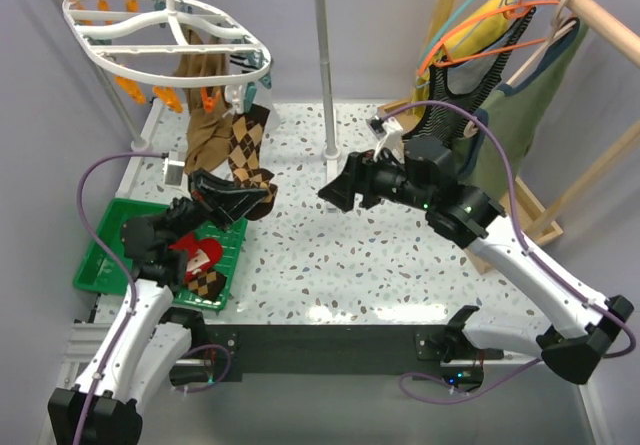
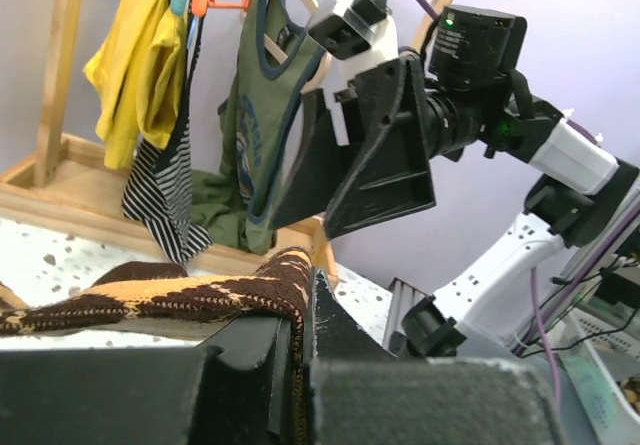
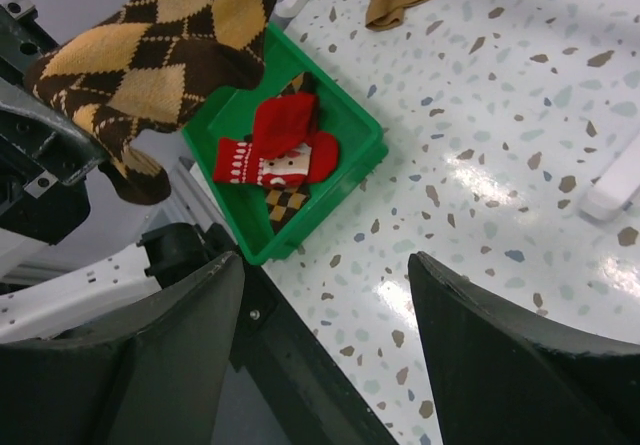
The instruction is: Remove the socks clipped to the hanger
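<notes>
argyle sock (image 1: 245, 155) hangs from the hanger (image 1: 170, 27), its toe pinched in the closed left tool (image 1: 258, 197), likely to tug it free toward the green tray (image 1: 100, 250); right tool (image 1: 335, 193) hovers open nearby

The top camera looks down from above and behind the robot, taking in the whole table (image 1: 400, 255); the left wrist camera sits low, looking sideways at the right gripper (image 2: 300, 230) close by; the right wrist camera faces down onto the green tray (image 3: 345, 115); all three share the argyle sock (image 1: 245, 155).
</notes>
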Controlling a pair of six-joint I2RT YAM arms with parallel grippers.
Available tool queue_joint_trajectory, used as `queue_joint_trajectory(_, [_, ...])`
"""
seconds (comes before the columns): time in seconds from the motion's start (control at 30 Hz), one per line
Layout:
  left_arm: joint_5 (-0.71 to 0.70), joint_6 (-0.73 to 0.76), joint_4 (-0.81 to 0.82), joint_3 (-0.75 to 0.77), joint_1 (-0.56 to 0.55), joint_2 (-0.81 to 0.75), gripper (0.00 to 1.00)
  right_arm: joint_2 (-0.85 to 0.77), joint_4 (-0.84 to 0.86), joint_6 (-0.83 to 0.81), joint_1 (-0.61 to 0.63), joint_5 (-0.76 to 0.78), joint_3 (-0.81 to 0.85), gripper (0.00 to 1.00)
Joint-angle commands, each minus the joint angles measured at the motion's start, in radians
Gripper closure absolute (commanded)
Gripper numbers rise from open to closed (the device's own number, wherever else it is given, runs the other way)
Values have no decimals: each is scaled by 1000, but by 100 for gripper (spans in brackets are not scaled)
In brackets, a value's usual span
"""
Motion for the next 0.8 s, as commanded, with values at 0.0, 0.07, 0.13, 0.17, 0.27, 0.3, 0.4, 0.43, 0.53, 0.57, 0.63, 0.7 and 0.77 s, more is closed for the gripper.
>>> queue_joint_trajectory(0.0, [-9,-21,-160,36,-6,-82,97,83,75,-4,31,-23,86,27])
queue_joint_trajectory(0.07, [-29,-10,-241,42,-6,-113,97,101,80,-13,31,-6,112,25])
queue_joint_trajectory(0.13, [-36,-7,-275,43,-6,-153,97,150,78,-36,31,-15,174,25])
queue_joint_trajectory(0.17, [-36,-7,-311,46,-6,-162,97,172,75,-42,31,-17,199,25])
queue_joint_trajectory(0.27, [-33,10,-406,68,-6,-187,97,224,58,-65,29,-12,293,28])
queue_joint_trajectory(0.3, [-32,28,-433,77,-8,-192,97,230,60,-74,29,12,328,28])
queue_joint_trajectory(0.4, [-35,71,-531,120,-15,-193,97,264,54,-102,26,60,389,30])
queue_joint_trajectory(0.43, [-39,82,-567,132,-17,-196,97,274,64,-96,26,46,403,32])
queue_joint_trajectory(0.53, [-59,114,-612,154,-20,-210,97,339,188,-74,24,-80,438,31])
queue_joint_trajectory(0.57, [-62,121,-620,154,-20,-216,97,383,210,-82,27,-99,472,30])
queue_joint_trajectory(0.63, [-62,131,-644,157,-21,-221,97,431,215,-117,24,-124,518,25])
queue_joint_trajectory(0.7, [-68,162,-678,174,-23,-227,97,500,196,-133,26,-123,602,22])
queue_joint_trajectory(0.77, [-91,193,-735,195,-26,-234,97,541,201,-133,27,-144,682,21])
